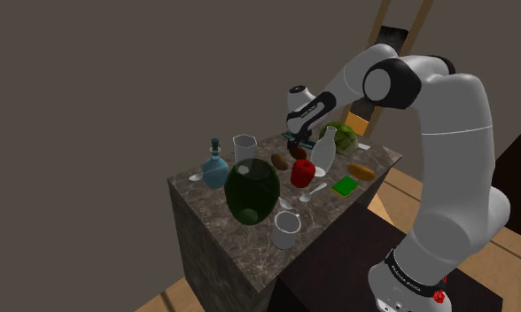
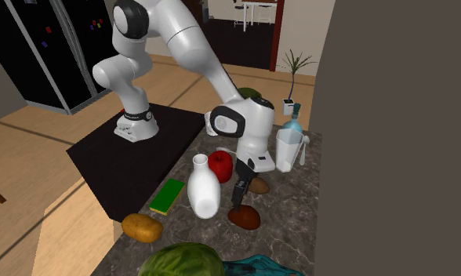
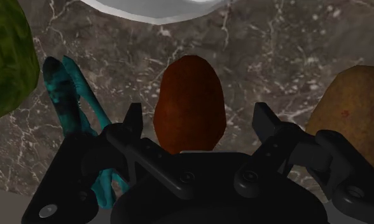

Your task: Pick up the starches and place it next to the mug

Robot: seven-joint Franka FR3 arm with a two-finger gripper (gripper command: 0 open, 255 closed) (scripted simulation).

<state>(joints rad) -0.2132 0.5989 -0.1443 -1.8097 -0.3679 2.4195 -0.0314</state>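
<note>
Gripper (image 3: 198, 118), jaws spread and touching nothing, straddles the red-brown potato (image 3: 191, 95), seemingly lined up to clasp it for the mug (image 1: 286, 230)

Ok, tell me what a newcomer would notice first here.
The big white arm bends over a crowded marble counter. A dark green glass vase bulks largest on it, in the middle of the shoulder view. From the wrist, the open black gripper hangs over a reddish-brown potato, its fingers standing apart on either side.
</note>
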